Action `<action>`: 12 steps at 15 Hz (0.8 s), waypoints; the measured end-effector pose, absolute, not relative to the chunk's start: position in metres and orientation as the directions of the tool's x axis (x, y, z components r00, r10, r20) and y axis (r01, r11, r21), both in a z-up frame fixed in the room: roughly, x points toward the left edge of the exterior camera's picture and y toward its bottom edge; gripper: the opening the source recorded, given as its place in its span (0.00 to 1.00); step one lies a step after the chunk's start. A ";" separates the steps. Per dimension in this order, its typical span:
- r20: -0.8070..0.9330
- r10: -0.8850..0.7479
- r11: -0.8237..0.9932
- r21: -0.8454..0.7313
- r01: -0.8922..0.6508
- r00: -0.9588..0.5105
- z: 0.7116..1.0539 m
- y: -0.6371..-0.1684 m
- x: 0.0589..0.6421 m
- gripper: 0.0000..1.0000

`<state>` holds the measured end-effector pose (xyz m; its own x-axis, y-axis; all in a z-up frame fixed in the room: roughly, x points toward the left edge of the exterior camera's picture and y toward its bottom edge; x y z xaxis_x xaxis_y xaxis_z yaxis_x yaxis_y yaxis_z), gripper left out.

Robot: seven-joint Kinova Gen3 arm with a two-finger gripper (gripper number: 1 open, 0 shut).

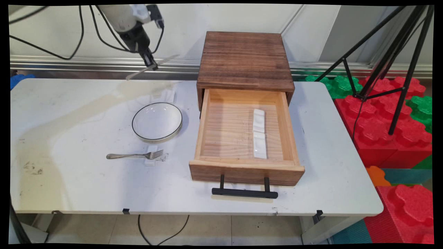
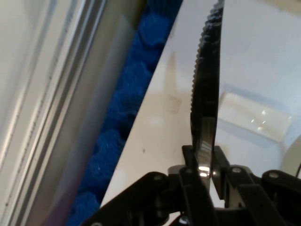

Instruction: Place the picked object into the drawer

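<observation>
White table (image 1: 69,186) across the frame. Open wooden drawer box (image 1: 245,62) at centre, white rests (image 1: 259,134) inside. Bowl (image 1: 157,121) left of centre, fork (image 1: 135,155) below it. Upper left: gripper (image 1: 151,64) raised, fingers clamped on a serrated knife (image 2: 206,108).

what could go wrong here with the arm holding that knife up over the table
The gripper pinches the knife at one narrow spot, so it might pivot or slip out. Falling, it could hit the bowl or the clear rest below. The serrated edge is exposed, a hazard to nearby hands.
</observation>
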<state>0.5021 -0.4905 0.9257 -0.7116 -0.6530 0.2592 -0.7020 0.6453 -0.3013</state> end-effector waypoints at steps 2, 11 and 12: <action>0.287 -0.629 0.648 -0.319 -0.691 -0.722 0.949 -0.481 0.490 0.00; 0.383 -0.461 0.722 -0.363 -0.589 -0.801 1.033 -0.452 0.415 0.00; 0.388 -0.448 0.730 -0.361 -0.580 -0.805 1.037 -0.449 0.408 0.00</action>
